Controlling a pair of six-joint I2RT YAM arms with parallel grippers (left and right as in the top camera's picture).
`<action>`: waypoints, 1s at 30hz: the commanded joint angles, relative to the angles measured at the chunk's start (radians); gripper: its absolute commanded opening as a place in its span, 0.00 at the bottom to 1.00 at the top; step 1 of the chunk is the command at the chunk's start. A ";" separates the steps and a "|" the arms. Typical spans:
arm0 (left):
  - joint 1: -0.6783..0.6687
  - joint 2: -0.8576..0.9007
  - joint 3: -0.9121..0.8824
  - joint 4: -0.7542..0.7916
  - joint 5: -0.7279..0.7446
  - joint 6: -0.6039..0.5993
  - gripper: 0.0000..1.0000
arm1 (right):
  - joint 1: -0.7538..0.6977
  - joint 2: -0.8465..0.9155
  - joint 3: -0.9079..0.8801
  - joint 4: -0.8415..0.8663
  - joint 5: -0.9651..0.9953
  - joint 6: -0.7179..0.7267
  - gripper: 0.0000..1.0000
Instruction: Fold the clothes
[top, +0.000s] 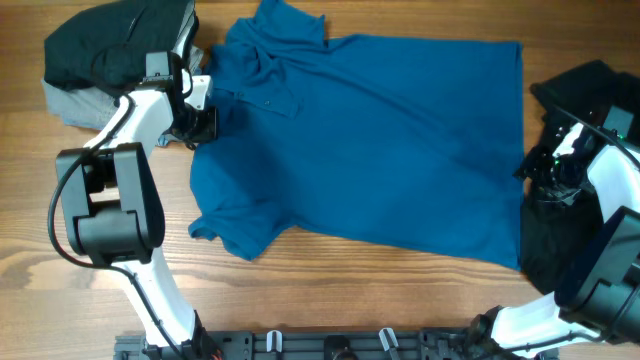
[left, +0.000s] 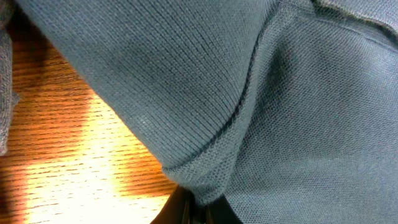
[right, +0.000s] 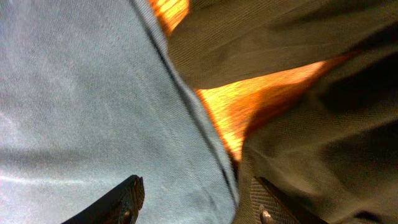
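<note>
**Two grippers at the shirt's edges**

Found the deep-blue shirt (top: 400, 140) spread flat across the middle of the table (top: 330, 290), collar toward 11 o'clock, hem toward 3. Saw the left gripper (top: 200, 122) between 9 and 10 o'clock at the sleeve side, fingers (left: 193, 213) pinched tight on a fold of the blue knit. Noted the right gripper (top: 537, 170) at 3 o'clock, fingers (right: 127, 198) held apart on either side of the hem edge, clamping nothing. Spotted the loose black garment (top: 590, 85) at 3 o'clock, just beside that hem and partly under the right arm. Noted the folded black piece (top: 100, 45) on the grey piece (top: 70, 102) in the far 10 o'clock corner.
</note>
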 joint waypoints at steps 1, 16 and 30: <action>0.011 0.016 -0.011 -0.007 -0.082 -0.010 0.07 | 0.005 0.053 -0.003 0.034 -0.050 -0.043 0.59; 0.011 0.016 -0.011 -0.006 -0.082 -0.010 0.13 | 0.070 0.194 -0.086 0.164 -0.090 -0.089 0.34; 0.010 0.016 -0.011 -0.006 -0.082 -0.009 0.14 | 0.058 0.192 -0.072 0.001 0.192 0.076 0.44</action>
